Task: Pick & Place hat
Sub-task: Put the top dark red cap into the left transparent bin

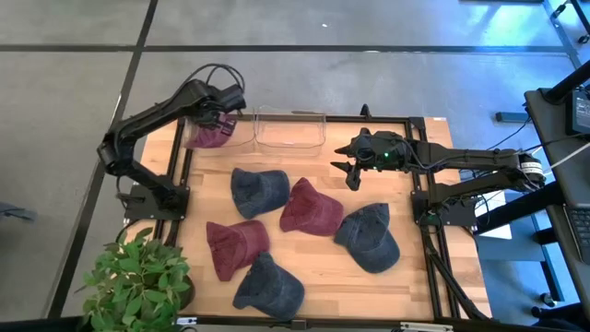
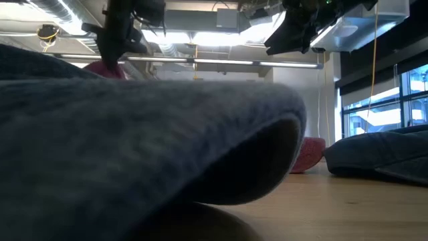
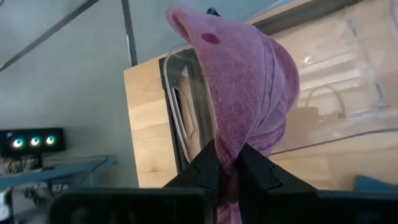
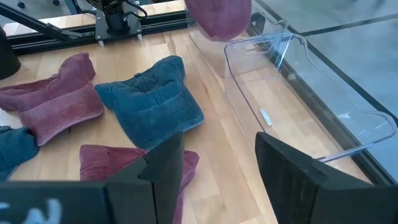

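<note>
Hat (image 1: 211, 135), pink, pinched tight in left gripper (image 3: 229, 163) jaws, upper left of frame, hanging over clear bin (image 1: 290, 131). Carry step. Next: move over bin, let go. Right gripper (image 1: 348, 167) jaws half open, waiting mid-frame.

A: Light from overhead was even on the wooden table (image 1: 323, 267); hats threw only soft, short shadows. A blue cast sat in the high view's upper right corner.

B: Low view was mostly blocked by 1 blue hat (image 2: 134, 140), close, dark and blurred. Ceiling lights (image 2: 221, 37) behind it glared white; the window (image 2: 394, 100) was bright.

A: The clear bin (image 4: 298, 93) caught pale reflections along its rims. The maroon hat (image 3: 242, 87) was sharp, evenly lit.
</note>
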### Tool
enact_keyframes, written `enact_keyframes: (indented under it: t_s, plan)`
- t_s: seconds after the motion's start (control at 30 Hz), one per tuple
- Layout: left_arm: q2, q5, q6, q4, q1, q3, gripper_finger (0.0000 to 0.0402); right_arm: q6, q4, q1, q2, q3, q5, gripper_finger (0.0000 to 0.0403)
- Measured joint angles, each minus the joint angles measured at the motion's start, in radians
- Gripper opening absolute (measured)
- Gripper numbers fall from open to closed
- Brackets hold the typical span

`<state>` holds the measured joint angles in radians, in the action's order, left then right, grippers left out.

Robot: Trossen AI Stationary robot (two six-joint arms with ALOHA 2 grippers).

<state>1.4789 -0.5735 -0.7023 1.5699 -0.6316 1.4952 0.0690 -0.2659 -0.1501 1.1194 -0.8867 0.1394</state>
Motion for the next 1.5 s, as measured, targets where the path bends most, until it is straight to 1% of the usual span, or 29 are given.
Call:
enact_keyframes:
  t_s: [0.33,0.53,0.7,0.8,1.1,1.27,1.37,1.5]
  plan:
    - [0.103,-0.017,-0.134,0.002,-0.019,0.0,0.0026,-0.004,-0.027,0.0,0.0,0.0,0.0,0.0198]
    - [0.144,-0.056,-0.177,0.001,-0.019,0.0,0.0035,-0.004,-0.065,0.0,0.0,0.0,0.0,0.0198]
    - [0.155,-0.064,-0.186,0.001,-0.037,0.0,0.003,-0.003,-0.07,0.0,0.0,0.0,0.0,0.0198]
    - [0.155,-0.09,-0.209,0.001,-0.053,0.0,0.0029,-0.002,-0.07,0.0,0.0,0.0,0.0,0.0198]
    - [0.155,-0.106,-0.228,0.001,-0.097,0.0,0.0043,0.0,-0.069,0.0,0.0,0.0,0.0,0.0198]
    - [0.155,-0.108,-0.225,0.001,-0.105,0.0,0.0044,-0.001,-0.069,0.0,0.0,0.0,0.0,0.0198]
    - [0.155,-0.137,-0.227,0.001,-0.105,0.0,0.0045,-0.002,-0.069,0.0,0.0,0.0,0.0,0.0198]
    - [0.155,-0.139,-0.227,0.001,-0.104,0.0,0.0049,-0.002,-0.069,0.0,0.0,0.0,0.0,0.0198]
